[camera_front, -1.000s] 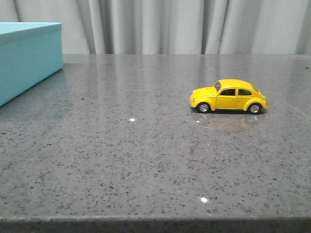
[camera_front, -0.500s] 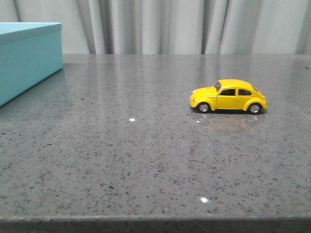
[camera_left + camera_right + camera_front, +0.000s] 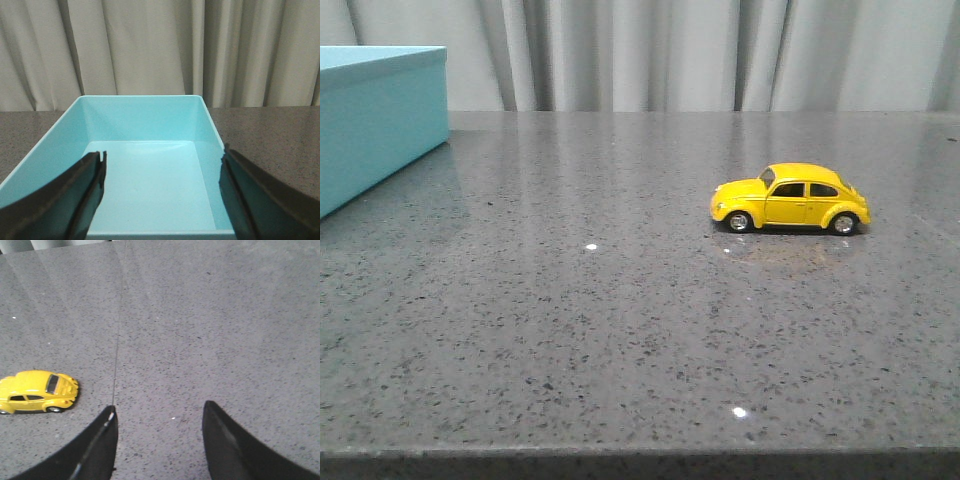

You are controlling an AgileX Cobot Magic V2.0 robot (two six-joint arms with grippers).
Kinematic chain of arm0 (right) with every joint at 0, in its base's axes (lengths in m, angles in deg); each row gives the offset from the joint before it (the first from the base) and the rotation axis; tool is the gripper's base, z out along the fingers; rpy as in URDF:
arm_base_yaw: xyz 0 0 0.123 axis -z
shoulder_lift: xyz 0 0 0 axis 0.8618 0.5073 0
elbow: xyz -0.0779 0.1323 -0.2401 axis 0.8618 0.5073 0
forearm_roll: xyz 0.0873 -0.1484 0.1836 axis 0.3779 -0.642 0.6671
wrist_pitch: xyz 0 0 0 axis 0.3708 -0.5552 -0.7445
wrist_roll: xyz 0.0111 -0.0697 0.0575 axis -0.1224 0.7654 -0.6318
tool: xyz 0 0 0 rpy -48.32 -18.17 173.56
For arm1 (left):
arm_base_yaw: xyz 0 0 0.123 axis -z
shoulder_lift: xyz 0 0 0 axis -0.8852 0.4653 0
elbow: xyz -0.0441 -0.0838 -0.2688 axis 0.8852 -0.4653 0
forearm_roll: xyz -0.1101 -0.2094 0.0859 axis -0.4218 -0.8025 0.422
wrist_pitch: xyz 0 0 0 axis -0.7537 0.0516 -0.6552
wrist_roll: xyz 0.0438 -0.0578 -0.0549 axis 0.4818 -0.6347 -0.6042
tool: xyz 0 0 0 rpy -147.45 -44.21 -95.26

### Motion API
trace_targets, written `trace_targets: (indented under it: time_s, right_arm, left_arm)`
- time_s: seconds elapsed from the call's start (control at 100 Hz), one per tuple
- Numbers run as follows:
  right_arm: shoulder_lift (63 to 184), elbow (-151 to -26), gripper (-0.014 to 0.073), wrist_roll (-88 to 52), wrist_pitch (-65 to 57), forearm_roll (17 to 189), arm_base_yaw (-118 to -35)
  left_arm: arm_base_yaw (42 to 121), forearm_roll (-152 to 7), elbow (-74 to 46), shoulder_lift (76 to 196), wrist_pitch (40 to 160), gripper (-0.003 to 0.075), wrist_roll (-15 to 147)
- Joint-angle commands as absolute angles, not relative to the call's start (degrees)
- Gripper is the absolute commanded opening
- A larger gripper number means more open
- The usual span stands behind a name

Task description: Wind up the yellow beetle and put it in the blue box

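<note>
The yellow beetle [image 3: 790, 198] stands on its wheels on the grey speckled table, right of centre, nose to the left. It also shows in the right wrist view [image 3: 37, 391], off to one side of my right gripper [image 3: 159, 411], which is open, empty and above bare table. The blue box [image 3: 375, 115] sits at the far left, cut off by the frame edge. In the left wrist view the box [image 3: 95, 122] is open and empty, and my left gripper [image 3: 162, 157] hangs open and empty over its near rim. Neither arm shows in the front view.
A grey curtain [image 3: 650, 55] hangs behind the table. The table's front edge [image 3: 640, 455] runs along the bottom of the front view. A thin seam line [image 3: 117, 350] crosses the tabletop in the right wrist view.
</note>
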State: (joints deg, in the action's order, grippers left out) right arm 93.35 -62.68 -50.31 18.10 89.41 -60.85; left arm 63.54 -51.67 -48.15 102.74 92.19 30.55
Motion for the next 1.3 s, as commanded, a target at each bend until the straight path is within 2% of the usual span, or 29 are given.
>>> trace_targets:
  time_s: [0.0, 0.14, 0.39, 0.89, 1.29]
  right_arm:
    - [95.88, -66.31, 0.04, -49.71, 16.62, 90.92, -60.88]
    - [102.63, -70.61, 0.0402, -49.65, 23.08, 91.3, -61.0]
    - [115.23, -79.28, 0.0501, -49.66, 27.95, 92.17, -66.6]
    - [141.02, -99.74, 0.0496, -62.01, 34.87, 91.54, -79.56]
    - [152.06, -108.08, 0.0486, -72.53, 40.15, 85.14, -86.0]
  left_arm:
    - [63.89, -52.06, -46.16, 103.49, 87.55, 0.0473, 29.96]
    - [63.89, -52.06, -46.16, 103.49, 87.55, 0.0473, 29.96]
    - [63.89, -52.06, -46.16, 103.49, 87.55, 0.0473, 29.96]
    - [63.89, -52.06, -46.16, 103.49, 87.55, 0.0473, 29.96]
    - [63.89, -52.06, -46.16, 103.49, 87.55, 0.0473, 29.96]
